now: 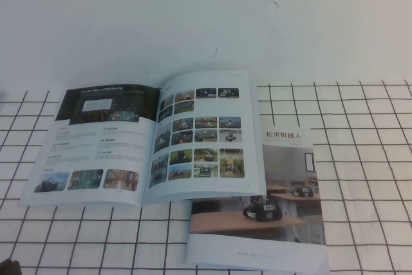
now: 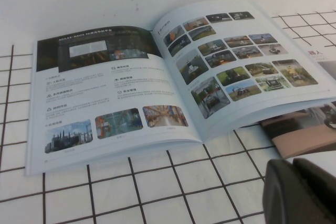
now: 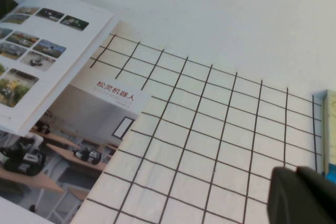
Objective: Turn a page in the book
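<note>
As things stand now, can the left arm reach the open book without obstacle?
Probably yes. The left gripper is held high, well short of the book with only bare grid cloth between. The shut right gripper is off to the other side.

White tabletop [image 1: 193, 17], white cloth with black grid lines [image 1: 360, 178] spread across it, even light

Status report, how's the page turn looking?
Left pincer high up, well short of book's front edge, right pincer shut, parked right. Book lies open, overlapping second booklet.
</note>
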Tool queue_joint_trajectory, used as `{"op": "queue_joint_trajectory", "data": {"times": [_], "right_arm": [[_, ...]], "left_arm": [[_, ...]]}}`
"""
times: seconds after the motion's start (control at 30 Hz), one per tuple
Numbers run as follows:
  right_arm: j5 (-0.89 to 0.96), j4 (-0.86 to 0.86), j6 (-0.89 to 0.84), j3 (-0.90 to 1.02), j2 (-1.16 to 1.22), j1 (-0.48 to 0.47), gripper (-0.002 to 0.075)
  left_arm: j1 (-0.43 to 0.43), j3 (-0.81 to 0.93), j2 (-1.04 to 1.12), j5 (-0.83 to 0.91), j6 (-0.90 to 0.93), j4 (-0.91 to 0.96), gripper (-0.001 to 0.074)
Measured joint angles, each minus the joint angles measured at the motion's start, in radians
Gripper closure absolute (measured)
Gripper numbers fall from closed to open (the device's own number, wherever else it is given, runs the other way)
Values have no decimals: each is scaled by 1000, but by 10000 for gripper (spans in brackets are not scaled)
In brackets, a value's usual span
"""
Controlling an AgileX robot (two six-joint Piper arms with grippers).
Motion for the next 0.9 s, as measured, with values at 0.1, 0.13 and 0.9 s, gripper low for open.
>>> {"op": "queue_joint_trajectory", "data": {"times": [0.1, 0.13, 0.9], "right_arm": [[0, 0, 0, 0, 0, 0, 725], [0, 0, 0, 0, 0, 0, 725], [1, 0, 0, 0, 0, 0, 725]], "left_arm": [[0, 0, 0, 0, 0, 0, 737], [0, 2, 0, -2, 0, 0, 737], [208, 288, -105, -221, -339, 270, 737]]}}
